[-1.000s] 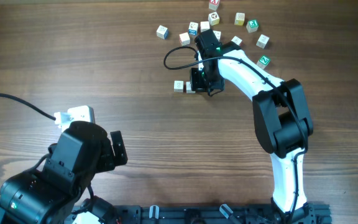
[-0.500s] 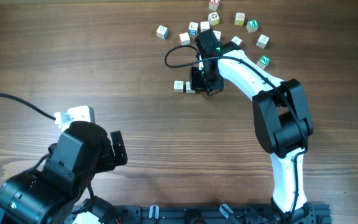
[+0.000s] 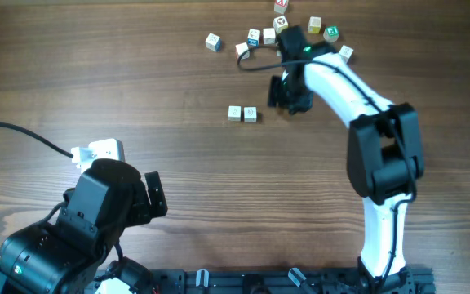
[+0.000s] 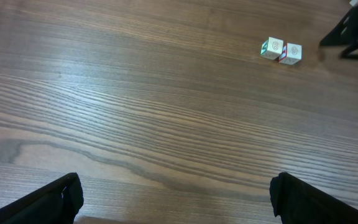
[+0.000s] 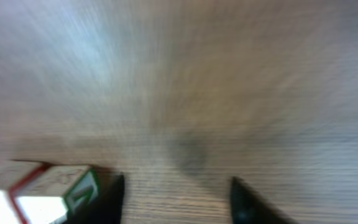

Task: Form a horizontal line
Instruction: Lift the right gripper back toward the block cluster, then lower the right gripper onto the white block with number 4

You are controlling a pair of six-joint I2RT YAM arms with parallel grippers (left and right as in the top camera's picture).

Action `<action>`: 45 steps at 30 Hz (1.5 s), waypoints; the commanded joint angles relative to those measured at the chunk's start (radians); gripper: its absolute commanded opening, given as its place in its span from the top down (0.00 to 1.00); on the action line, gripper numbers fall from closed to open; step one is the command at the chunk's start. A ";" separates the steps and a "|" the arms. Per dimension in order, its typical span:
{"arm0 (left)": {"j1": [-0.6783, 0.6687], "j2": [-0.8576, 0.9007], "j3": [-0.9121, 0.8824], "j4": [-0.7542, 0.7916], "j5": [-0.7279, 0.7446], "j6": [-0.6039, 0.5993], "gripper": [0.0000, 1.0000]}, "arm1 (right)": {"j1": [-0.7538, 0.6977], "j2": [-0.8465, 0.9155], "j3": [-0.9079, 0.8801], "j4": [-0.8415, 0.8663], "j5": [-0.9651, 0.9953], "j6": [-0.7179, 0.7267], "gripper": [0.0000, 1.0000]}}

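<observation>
Two small white letter cubes point(image 3: 242, 113) lie side by side, with a small gap between them, in a short horizontal row at mid-table; the left wrist view shows this pair point(image 4: 281, 50) far off at upper right. My right gripper point(image 3: 289, 95) hovers just right of the row, apart from it, and is open. In its blurred wrist view the right gripper point(image 5: 176, 194) has only bare wood between the fingers, and a cube with red and green edges point(image 5: 50, 190) lies outside the left finger. My left gripper point(image 4: 179, 200) stands wide open and empty over bare table near the front left.
Several loose letter cubes point(image 3: 254, 37) are scattered at the back of the table, from the far-left one point(image 3: 212, 41) across to the right one point(image 3: 345, 53), close behind the right arm. A black cable point(image 3: 23, 135) runs in from the left edge.
The right gripper has opened and pulled away to the right and back from the row. The two cubes stay where they were. The left arm has not moved.
</observation>
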 commanded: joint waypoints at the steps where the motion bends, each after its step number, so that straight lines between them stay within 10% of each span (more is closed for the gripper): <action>1: 0.006 -0.002 -0.004 0.003 0.005 -0.017 0.00 | -0.032 -0.074 0.106 -0.010 0.034 -0.138 0.07; 6: 0.006 -0.002 -0.004 0.002 0.005 -0.017 0.00 | -0.071 -0.063 0.143 0.080 0.049 -0.240 0.01; 21: 0.006 -0.002 -0.004 0.003 0.005 -0.017 0.00 | -0.098 0.150 0.145 0.377 0.211 0.269 0.02; 34: 0.006 -0.002 -0.004 0.002 0.005 -0.017 0.00 | -0.135 0.230 0.145 0.403 0.249 0.338 0.20; 45: 0.006 -0.002 -0.004 0.002 0.005 -0.017 0.00 | -0.135 0.247 0.148 0.391 0.243 0.262 0.64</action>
